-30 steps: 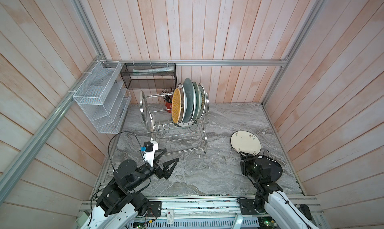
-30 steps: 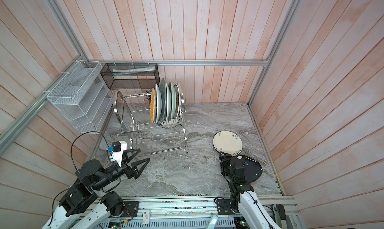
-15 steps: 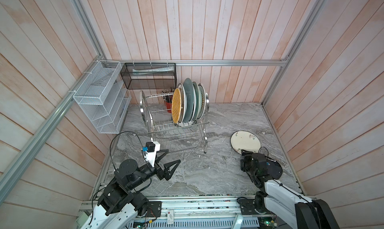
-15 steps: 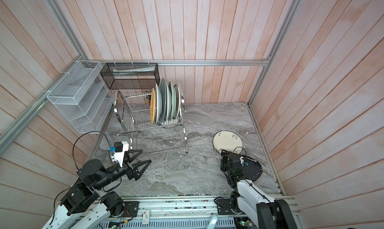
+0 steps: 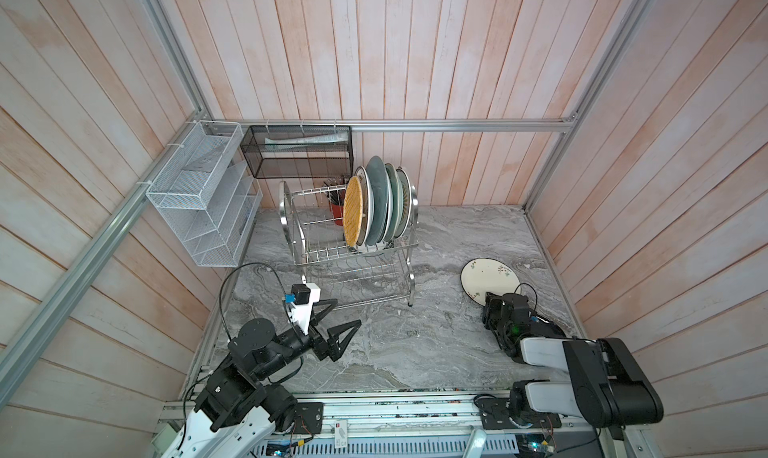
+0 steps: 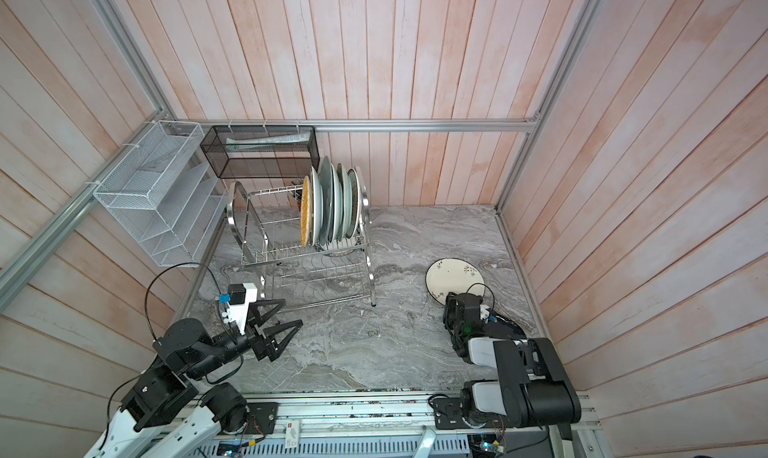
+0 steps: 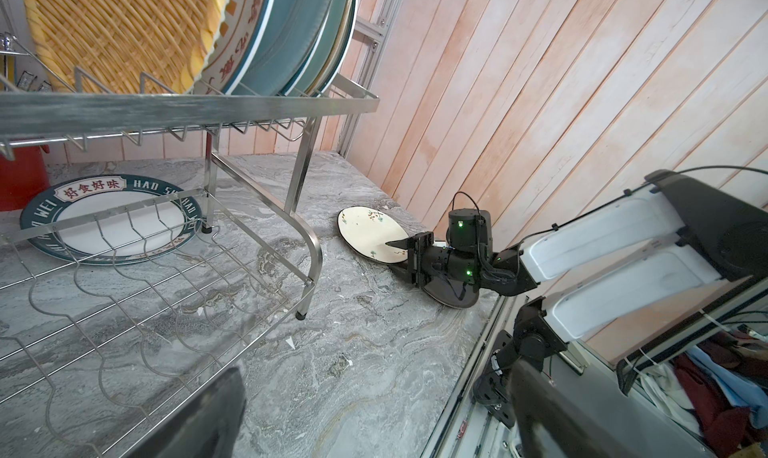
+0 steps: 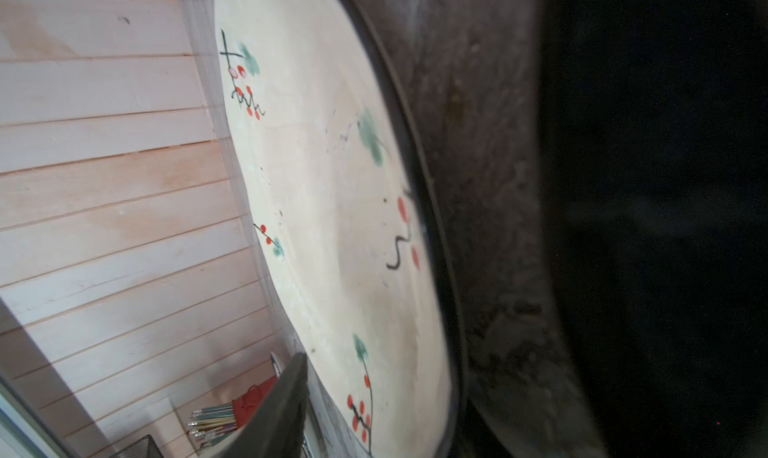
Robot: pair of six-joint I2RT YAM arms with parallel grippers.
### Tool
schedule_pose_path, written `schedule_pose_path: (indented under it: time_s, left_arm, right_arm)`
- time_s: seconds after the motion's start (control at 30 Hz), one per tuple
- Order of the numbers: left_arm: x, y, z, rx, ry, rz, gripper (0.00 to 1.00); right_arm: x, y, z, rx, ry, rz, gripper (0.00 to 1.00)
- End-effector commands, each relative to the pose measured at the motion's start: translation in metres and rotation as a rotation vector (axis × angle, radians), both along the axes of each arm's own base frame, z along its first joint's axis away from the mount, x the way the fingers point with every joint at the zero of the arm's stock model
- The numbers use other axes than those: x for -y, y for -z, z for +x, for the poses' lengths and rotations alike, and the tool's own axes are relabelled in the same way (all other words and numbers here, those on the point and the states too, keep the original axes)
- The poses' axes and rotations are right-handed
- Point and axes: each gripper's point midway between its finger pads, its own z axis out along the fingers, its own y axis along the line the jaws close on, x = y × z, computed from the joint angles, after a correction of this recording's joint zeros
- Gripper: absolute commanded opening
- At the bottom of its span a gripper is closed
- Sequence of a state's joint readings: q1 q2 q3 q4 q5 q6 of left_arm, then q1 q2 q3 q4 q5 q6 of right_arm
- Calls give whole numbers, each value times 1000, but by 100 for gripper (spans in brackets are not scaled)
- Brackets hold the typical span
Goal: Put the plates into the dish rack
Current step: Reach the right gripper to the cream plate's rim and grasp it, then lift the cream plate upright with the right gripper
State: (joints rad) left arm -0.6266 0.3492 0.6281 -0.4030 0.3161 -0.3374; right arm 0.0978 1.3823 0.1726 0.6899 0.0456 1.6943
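**on the marble, right side: cream plate rim in the pincer, maybe**

down on the grey marble counter (image 5: 415,352), over by the right wall: cream floral plate (image 5: 490,279) lying face up, well apart from the dish rack (image 5: 284,215). right gripper (image 7: 397,247) parked at its near rim, jaws straddling the edge. from the left wrist view, one finger (image 7: 395,243) laid over the plate's top face, the other hidden under the rim. narrow gap, sure, but honestly can't tell whether really clamped on or only touching. right wrist view no help either: just painted red berries and green leaves up close, plus one blurry finger at the edge. black plate (image 5: 548,327) flat on the marble just beside, mostly buried under the right arm, touching or slightly under the cream one, hard to say which.

left gripper (image 5: 345,313) hovering high over the counter in front of the rack, jaws spread fully wide, holding nothing.

up on the rack's top tier, at the right end: yellow woven disc (image 5: 353,211) upright and leftmost in both top views, then a white plate with orange marks (image 7: 237,32), a blue-grey plate (image 5: 376,194), a pale green one (image 5: 394,202) and more behind, all on edge between the prongs, packed close.

green-rimmed plate (image 7: 104,211) lying flat down below the top tier, seen through the lower wires. red cup (image 7: 20,177) of utensils behind the rack, white mesh organiser (image 5: 199,211) and black mesh basket (image 5: 299,153) hanging on the walls.
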Motion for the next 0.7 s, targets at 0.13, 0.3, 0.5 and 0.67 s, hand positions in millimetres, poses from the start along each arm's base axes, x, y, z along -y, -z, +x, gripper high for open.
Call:
schedule_pose_path:
  time_s: [0.13,0.3,0.5,0.67]
  left_arm:
    - [-3,-5,-2,36,-6,-14,100]
    - [-4,-5,-1,37,-14,-13,100]
    - [-6,-4,1,36,-29,-12,100]
    - [-6,-2,3,27,-35,-8,100]
  right_arm:
    - [-2,41,-26,-162,-60,-31,7]
    - [-1,21,-14,-117,-127,-136,0]
    - [3,-10,-9,-68,-198,-264,0]
    - [-1,-35,-7,9,-246,-313,0]
